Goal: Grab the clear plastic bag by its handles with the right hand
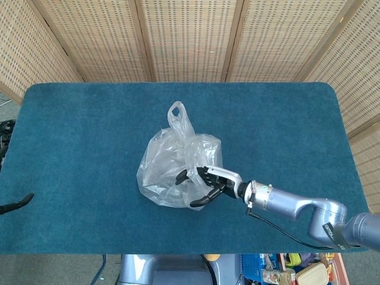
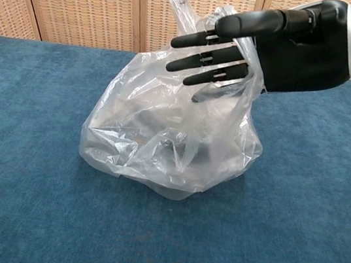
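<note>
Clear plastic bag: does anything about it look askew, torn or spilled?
No tear or spill shows. The clear plastic bag sits crumpled on the blue table, one handle loop upright, the right robot hand open at its side.

The only lettering shows in the head view: a small white printed label on a dark band of the right arm (image 1: 328,228), near the elbow. It is too small and tilted to read.
</note>
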Controlling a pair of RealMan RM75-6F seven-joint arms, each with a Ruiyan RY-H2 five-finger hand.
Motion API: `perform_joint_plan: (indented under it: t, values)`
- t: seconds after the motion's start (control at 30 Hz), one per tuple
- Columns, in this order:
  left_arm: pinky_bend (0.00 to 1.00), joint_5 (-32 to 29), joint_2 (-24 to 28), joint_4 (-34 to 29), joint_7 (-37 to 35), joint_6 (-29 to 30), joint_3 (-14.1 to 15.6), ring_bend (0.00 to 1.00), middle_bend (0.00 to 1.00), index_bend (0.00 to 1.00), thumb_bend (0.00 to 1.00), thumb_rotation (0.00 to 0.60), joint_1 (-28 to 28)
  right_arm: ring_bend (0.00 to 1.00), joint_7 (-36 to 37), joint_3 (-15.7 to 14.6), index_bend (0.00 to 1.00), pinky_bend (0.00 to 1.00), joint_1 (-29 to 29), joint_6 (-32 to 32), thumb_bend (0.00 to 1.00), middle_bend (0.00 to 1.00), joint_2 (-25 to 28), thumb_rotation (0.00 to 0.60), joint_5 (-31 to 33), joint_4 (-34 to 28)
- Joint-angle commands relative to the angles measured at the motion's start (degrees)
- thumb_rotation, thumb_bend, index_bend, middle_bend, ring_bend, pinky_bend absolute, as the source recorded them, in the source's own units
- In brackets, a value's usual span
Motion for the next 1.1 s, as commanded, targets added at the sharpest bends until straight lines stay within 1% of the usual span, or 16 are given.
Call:
perform_joint_plan:
  t: [0.03,0.17,0.27,0.4,0.53,0.67,0.73,0.8,0.9,1.0,1.07,1.1]
  values:
    - [0.00,-0.17,0.09,0.05,-0.21,-0.11,-0.07,0.00,0.00,0.00,0.06,0.600,-0.06,0.07,5.98,-1.72,0.26,0.04,2.07,3.65,0.00,0.27,-1.57,0.600,-1.70,2.95]
    - [0.00,-0.25,0.19,0.12,-0.47,-0.18,-0.13,0.00,0.00,0.00,0.06,0.600,-0.12,0.08,8.55,-2.86,0.27,0.04,2.71,6.03,0.00,0.28,-2.46,0.600,-1.89,4.92]
    - [0.00,-0.30,0.21,0.19,-0.58,-0.26,-0.10,0.00,0.00,0.00,0.06,0.600,-0.15,0.10,6.79,-3.39,0.29,0.02,3.04,6.05,0.00,0.30,-2.59,0.600,-1.47,5.77]
    - [0.00,-0.37,0.27,0.16,-0.70,-0.34,-0.11,0.00,0.00,0.00,0.05,0.600,-0.19,0.10,1.24,-3.09,0.29,0.00,2.50,5.63,0.00,0.30,-2.54,0.600,1.07,5.38]
    - [0.00,-0.35,0.31,0.13,-0.77,-0.42,-0.01,0.00,0.00,0.00,0.06,0.600,-0.20,0.10,-9.88,-1.01,0.29,0.00,0.10,5.70,0.00,0.30,-3.19,0.600,7.62,3.73]
    - [0.00,-0.31,0.30,0.12,-0.70,-0.39,0.03,0.00,0.00,0.00,0.06,0.600,-0.20,0.11,-15.99,0.50,0.30,0.00,-1.56,6.42,0.00,0.31,-3.69,0.600,11.86,2.23]
    - [0.00,-0.32,0.33,0.08,-0.83,-0.42,0.08,0.00,0.00,0.00,0.06,0.600,-0.17,0.12,-20.86,1.27,0.30,0.00,-2.64,7.28,0.00,0.31,-4.11,0.600,13.85,1.56]
    - [0.00,-0.31,0.35,0.07,-0.87,-0.39,0.09,0.00,0.00,0.00,0.06,0.600,-0.15,0.12,-23.10,1.98,0.30,0.00,-3.52,7.71,0.00,0.31,-4.36,0.600,15.77,0.24]
    - [0.00,-0.19,0.32,0.07,-0.83,-0.39,0.13,0.00,0.00,0.00,0.06,0.600,-0.18,0.12,-23.45,2.85,0.30,0.00,-4.42,7.92,0.00,0.31,-4.69,0.600,17.76,-1.10]
    - [0.00,-0.17,0.32,0.04,-0.83,-0.43,0.18,0.00,0.00,0.00,0.06,0.600,-0.18,0.12,-20.68,3.91,0.30,0.00,-5.34,8.01,0.00,0.32,-5.26,0.600,19.47,-2.20]
    - [0.00,-0.23,0.35,0.06,-0.97,-0.33,0.16,0.00,0.00,0.00,0.06,0.600,-0.12,0.14,-17.10,4.59,0.30,0.05,-5.58,7.10,0.00,0.32,-5.45,0.600,19.75,-2.67]
    - [0.00,-0.24,0.35,0.05,-1.02,-0.32,0.16,0.00,0.00,0.00,0.06,0.600,-0.11,0.15,-15.35,4.83,0.30,0.10,-5.53,6.52,0.00,0.33,-5.41,0.600,19.55,-2.76]
